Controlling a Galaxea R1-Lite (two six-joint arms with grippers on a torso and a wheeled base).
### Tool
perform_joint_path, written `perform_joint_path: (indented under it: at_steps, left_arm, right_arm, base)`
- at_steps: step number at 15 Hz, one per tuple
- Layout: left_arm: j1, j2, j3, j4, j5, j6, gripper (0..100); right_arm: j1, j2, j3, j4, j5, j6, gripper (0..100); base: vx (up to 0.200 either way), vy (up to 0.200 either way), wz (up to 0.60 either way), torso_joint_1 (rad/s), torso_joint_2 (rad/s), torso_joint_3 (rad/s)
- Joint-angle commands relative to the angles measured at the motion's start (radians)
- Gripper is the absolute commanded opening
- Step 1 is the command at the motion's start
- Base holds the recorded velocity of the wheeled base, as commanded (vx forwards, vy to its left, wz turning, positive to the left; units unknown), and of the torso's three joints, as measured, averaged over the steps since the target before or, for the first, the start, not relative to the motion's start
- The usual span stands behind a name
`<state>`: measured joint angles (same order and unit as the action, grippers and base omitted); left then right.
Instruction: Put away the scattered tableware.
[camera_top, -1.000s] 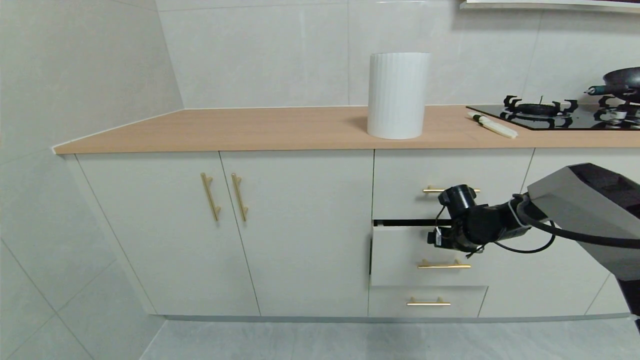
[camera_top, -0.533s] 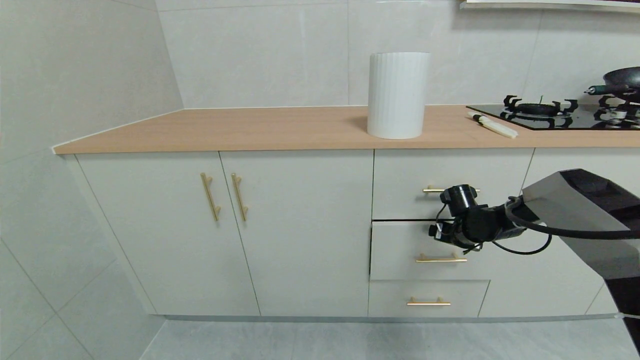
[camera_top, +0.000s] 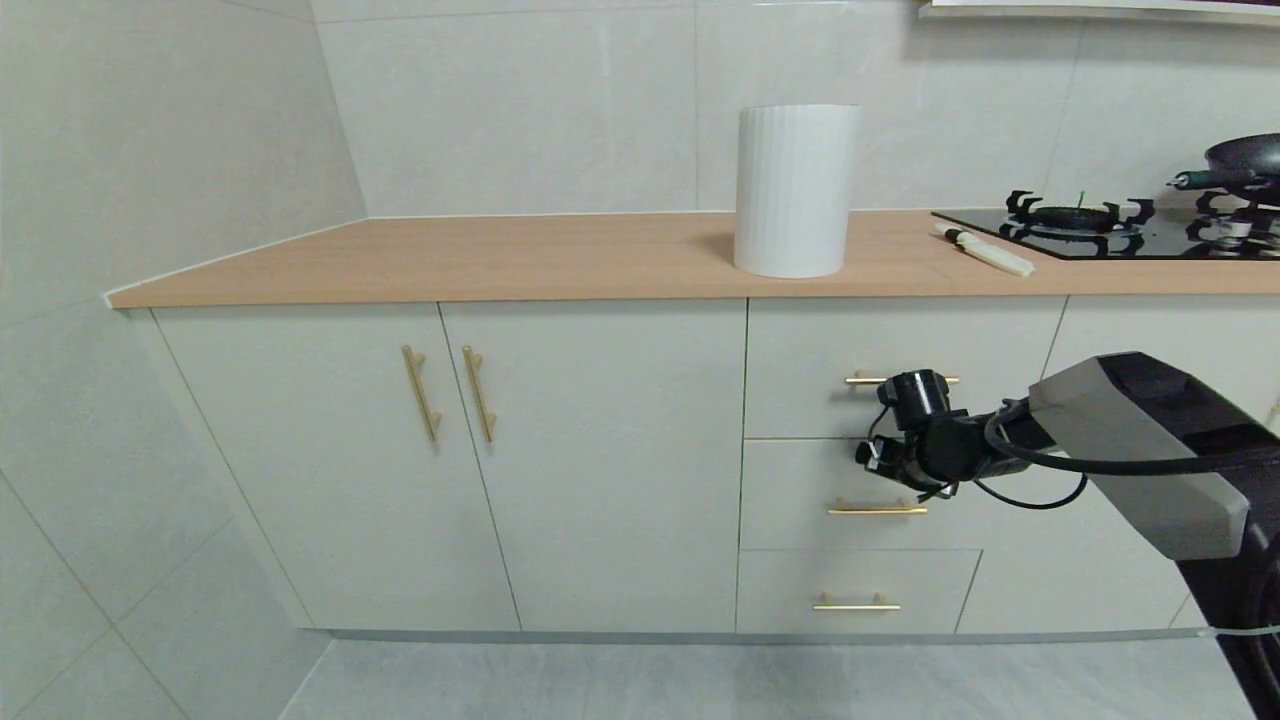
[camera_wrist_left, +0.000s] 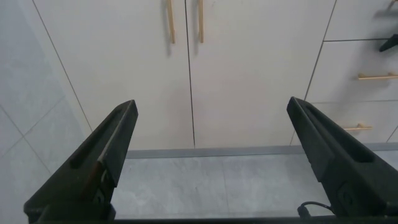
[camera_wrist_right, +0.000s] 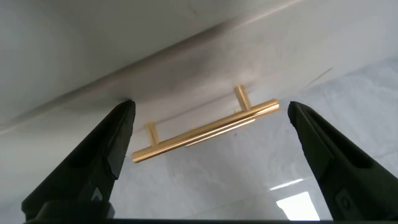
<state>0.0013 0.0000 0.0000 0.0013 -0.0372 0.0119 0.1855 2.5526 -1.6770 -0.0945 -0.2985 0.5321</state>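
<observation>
Looks mostly wrapped up to me: the middle drawer (camera_top: 800, 480) sits flush with the fronts around it. The right end effector (camera_top: 868, 458) is at its face just above the handle (camera_top: 877, 508), fingers spread wide and holding nothing. The left end effector (camera_wrist_left: 211, 107) is open too, held well back from the cupboard doors. One pale utensil (camera_top: 985, 250) is left on the desk (camera_top: 500, 255), next to the stove (camera_top: 1100, 225), so that probably needs stowing. A tall white jar (camera_top: 795, 190) stands nearby, not really in the way.
</observation>
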Motion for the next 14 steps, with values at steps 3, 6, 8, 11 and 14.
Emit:
perform_joint_path:
  at_steps: [3,6,8,11,14]
  left_arm:
    - [0.0,0.0,0.0,0.0,0.0,0.0,100]
    - [0.0,0.0,0.0,0.0,0.0,0.0,100]
    - [0.0,0.0,0.0,0.0,0.0,0.0,100]
    - [0.0,0.0,0.0,0.0,0.0,0.0,100]
    - [0.0,0.0,0.0,0.0,-0.001,0.0,100]
  right_arm:
    - [-0.003,0.009,-0.009,-0.008,-0.002,0.002,100]
    - [-0.001,-0.031,0.036,-0.001,-0.002,-0.001,100]
    - [0.005,-0.143,0.146,-0.002,-0.001,-0.014,100]
    - [0.025,-0.463,0.392,-0.004,0.006,-0.055,100]
    - [0.058,-0.83,0.629,-0.004,-0.004,-0.123,100]
  base:
    - [0.0,0.0,0.0,0.0,0.0,0.0]
    - [0.0,0.0,0.0,0.0,0.0,0.0]
    - [0.0,0.0,0.0,0.0,0.0,0.0]
    - [0.0,0.0,0.0,0.0,0.0,0.0]
    - [0.0,0.0,0.0,0.0,0.0,0.0]
